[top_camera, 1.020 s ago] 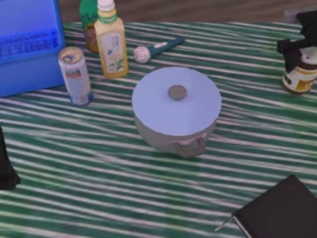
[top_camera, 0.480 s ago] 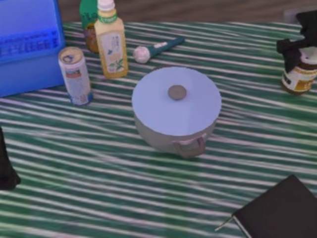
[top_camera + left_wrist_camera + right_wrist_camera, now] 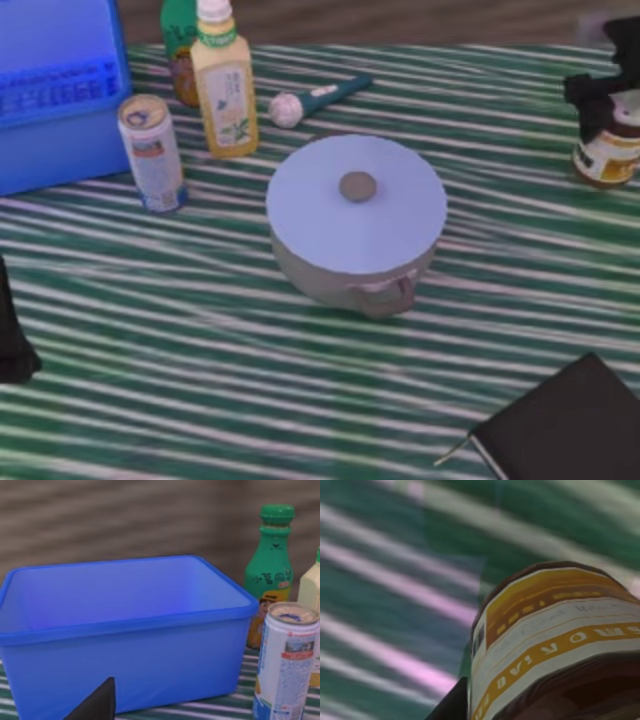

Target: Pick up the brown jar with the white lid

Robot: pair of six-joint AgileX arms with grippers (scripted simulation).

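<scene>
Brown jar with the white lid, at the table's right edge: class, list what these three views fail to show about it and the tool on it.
- Top view: the small squat brown jar with the cream label has its white lid hidden under the right arm's dark tool.
- Top view: the frame's right edge cuts off the right tool.
- Right wrist view: the jar's label fills only the lower right of the frame; no finger contact shows.
- Left wrist view: the big blue plastic bin fills it; no jar.

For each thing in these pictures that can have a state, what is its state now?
Brown jar with the white lid: upright, held at its top by the right gripper at the table's right edge.
Grey pot: lid on.
Blue bin: nothing visible inside.
Drink can: standing upright.
Yellow bottle: upright, capped.
Green-topped bottle: upright, capped.
Black notebook: closed.
</scene>
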